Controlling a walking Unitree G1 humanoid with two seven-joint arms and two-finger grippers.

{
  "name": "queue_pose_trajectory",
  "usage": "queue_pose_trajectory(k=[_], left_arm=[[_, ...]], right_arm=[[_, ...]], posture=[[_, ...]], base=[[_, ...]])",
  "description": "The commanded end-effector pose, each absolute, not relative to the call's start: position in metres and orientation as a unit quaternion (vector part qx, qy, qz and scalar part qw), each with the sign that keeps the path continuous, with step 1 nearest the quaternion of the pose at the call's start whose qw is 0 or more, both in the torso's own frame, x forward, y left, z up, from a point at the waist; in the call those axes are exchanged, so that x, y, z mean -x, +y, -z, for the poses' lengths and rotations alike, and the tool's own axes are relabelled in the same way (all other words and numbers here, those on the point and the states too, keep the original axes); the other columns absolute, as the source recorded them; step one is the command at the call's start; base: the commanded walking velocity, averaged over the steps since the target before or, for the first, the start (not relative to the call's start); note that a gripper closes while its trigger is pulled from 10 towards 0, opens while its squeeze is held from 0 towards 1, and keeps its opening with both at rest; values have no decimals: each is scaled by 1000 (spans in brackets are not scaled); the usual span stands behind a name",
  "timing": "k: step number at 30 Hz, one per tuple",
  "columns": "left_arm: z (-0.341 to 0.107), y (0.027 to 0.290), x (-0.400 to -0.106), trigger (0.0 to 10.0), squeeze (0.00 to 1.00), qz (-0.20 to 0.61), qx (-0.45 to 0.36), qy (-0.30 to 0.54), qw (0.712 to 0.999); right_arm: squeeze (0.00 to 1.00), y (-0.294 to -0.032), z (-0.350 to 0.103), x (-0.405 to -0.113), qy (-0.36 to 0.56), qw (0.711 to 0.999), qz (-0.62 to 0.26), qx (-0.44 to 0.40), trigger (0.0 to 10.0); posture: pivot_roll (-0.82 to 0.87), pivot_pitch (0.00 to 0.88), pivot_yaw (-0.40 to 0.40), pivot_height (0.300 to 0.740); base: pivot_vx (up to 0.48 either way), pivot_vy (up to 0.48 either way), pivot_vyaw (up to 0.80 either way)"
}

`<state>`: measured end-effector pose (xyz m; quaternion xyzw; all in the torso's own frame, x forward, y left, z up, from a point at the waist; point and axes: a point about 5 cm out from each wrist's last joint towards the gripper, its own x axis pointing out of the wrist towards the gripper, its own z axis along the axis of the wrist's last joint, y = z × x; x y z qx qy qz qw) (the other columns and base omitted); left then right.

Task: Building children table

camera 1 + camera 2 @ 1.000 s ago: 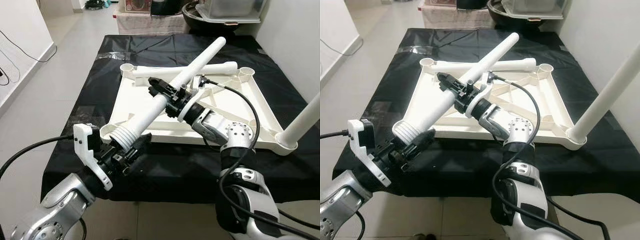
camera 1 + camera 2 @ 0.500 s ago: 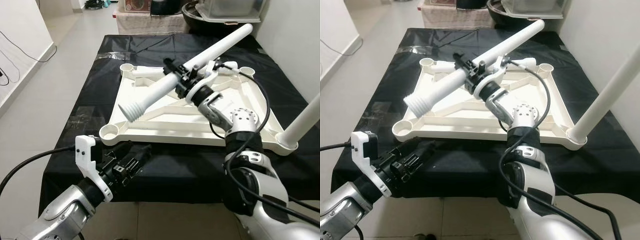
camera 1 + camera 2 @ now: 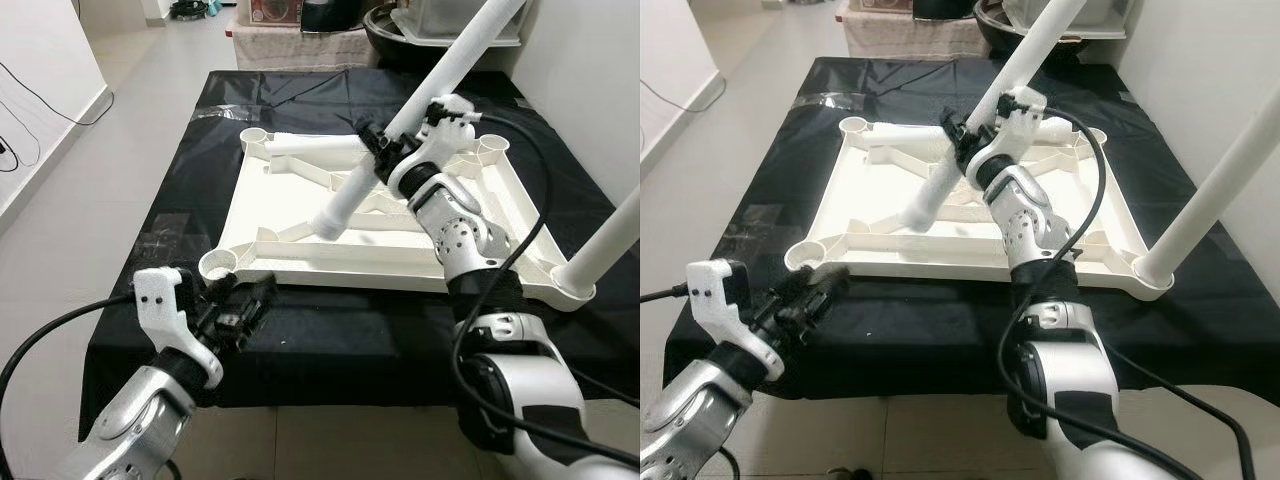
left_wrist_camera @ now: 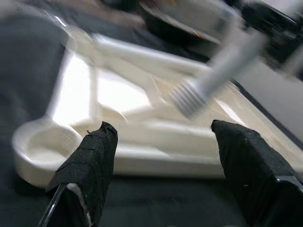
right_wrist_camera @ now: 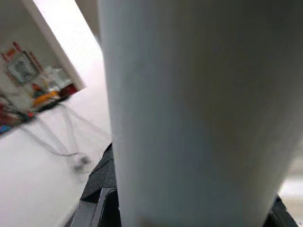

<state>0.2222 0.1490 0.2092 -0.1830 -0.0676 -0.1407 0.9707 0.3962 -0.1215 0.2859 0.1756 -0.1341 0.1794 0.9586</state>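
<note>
Clamping the table leg [image 3: 400, 130], right gripper [image 3: 383, 152]; left gripper [image 3: 240, 312] jaws gape empty.

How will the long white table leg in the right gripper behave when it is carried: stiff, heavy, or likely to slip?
The table leg looks stiff: it stays straight though the right gripper holds it mid-length. It seems light, probably hollow plastic like the tabletop. Its smooth round surface could slip or twist in the fingers.

Black cloth [image 3: 300, 330] over a surface, grey tiled floor [image 3: 90, 190], white wall [image 3: 40, 90]
</note>
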Motion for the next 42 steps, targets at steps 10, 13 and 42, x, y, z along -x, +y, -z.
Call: queue_pose_trajectory(k=[10,13,42], left_arm=[[-204,152,-225,10000,0,66,146,-66,985],[-201,151,-225,10000,0,56,145,-64,986],[-196,157,-232,10000,0,8,131,-51,990]], right_arm=[[0,-109,-280,-388,-193,964,-162,-86,10000],[0,-109,-279,-387,-196,965,-155,-80,10000],[0,-118,-270,-391,-192,975,-90,-72,10000]], posture=[[22,75,-30,740],[22,75,-30,740],[25,100,-32,740]], base=[[0,0,480],[0,0,800],[0,33,-151]])
